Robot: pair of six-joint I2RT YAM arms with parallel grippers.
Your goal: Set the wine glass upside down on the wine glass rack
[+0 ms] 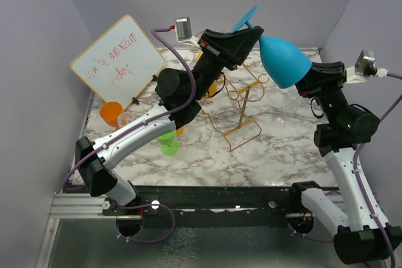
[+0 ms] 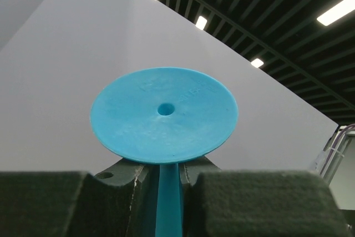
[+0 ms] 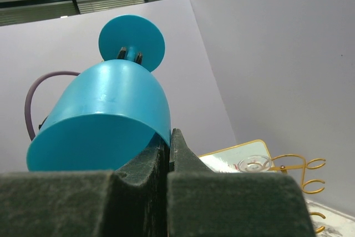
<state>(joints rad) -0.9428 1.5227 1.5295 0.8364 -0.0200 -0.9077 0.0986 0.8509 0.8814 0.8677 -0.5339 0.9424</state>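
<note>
Lilac walls, white-grey marbled table (image 1: 282,139).

Wine glass (image 1: 282,58): turquoise, smooth matte plastic, held in air above table, tilted, foot toward back wall, bowl mouth toward right arm. Left gripper (image 1: 251,34) pinching thin stem just under flat round foot. Right gripper (image 1: 308,83) jaws pressed together on bowl's thin rim.

Wine glass rack (image 1: 242,107): gold wire, curled hooks, below glass, apart from it.

Whiteboard (image 1: 119,61) with red writing stands left. Orange cup (image 1: 112,114) and green glass (image 1: 168,144) behind left arm.

I work in a lab test cell: plain grey partition walls (image 1: 38,42) box my marble-patterned tabletop (image 1: 282,136), and long strip lights (image 2: 335,10) line a dark slatted ceiling (image 2: 277,4).
</note>
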